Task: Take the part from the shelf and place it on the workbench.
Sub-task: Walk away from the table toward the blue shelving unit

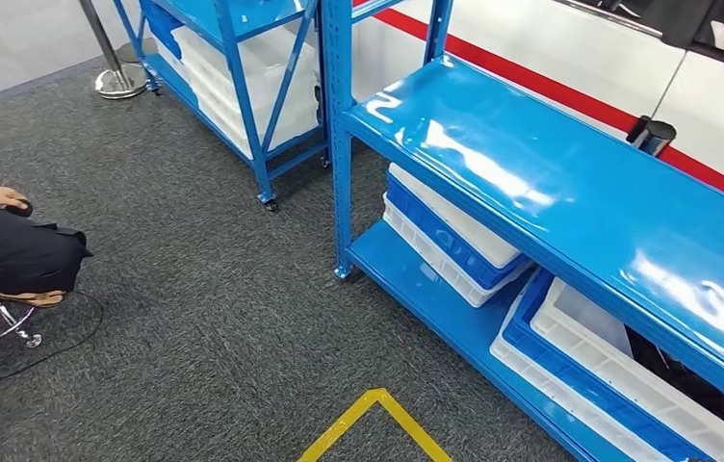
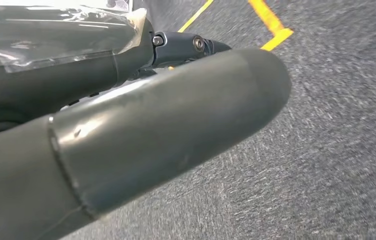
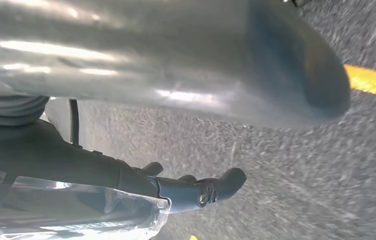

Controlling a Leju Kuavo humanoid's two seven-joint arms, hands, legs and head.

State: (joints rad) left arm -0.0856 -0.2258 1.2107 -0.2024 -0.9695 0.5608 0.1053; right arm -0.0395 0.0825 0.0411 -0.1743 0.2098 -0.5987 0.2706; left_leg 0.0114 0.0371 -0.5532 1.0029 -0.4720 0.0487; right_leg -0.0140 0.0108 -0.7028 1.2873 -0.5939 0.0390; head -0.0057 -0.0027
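Both hands hang over the grey carpet, each holding nothing: the left hand [image 2: 141,135] shows its thumb and a dark finger extended, the right hand [image 3: 196,192] has fingers loosely apart. At four o'clock in the head view, the lower shelf [image 1: 435,308] carries a white bin [image 1: 618,371] with a dark part [image 1: 681,380] inside. It looks rigid and probably light; take it by an exposed edge, though its shape is unclear.

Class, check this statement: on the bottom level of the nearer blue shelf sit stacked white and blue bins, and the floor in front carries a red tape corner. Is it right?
One detail is wrong: the tape corner on the grey carpet is yellow, not red, as the head view shows. The rest holds: stacked white and blue bins sit on the bottom level of the nearer blue shelf.
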